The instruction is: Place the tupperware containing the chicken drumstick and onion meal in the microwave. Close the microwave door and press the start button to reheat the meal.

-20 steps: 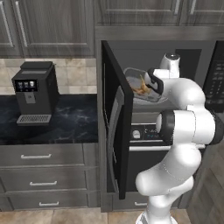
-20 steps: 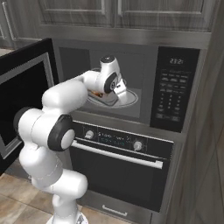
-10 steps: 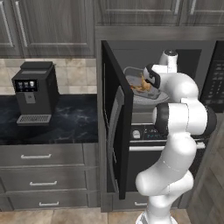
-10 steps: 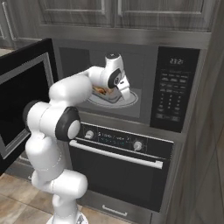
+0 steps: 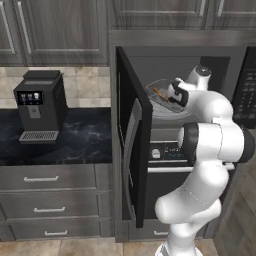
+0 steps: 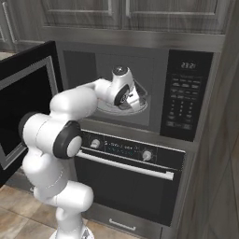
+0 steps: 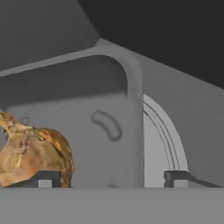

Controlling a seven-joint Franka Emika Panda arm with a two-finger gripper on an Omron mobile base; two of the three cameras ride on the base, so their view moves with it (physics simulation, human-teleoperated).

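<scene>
The tupperware (image 7: pixel 87 127) seems light, stiff and slippery; the rim at frame centre is the best hold. The gripper (image 7: pixel 111 177) fingers stand spread, each side of its wall.

Left base view: taken from behind the arm on its left, facing forward and down at mid distance, past the edge of the open microwave door (image 5: pixel 131 145) into the microwave (image 5: pixel 172 82) cavity. Right base view: taken from behind on the right, looking obliquely at the microwave (image 6: pixel 140 88) front (keypad side nearer). Shared by both: cavity, arm, oven below. Hand view: very close, inside the cavity, looking along the fingers at a corner of the tupperware (image 7: pixel 127 74) and the turntable's edge.
</scene>
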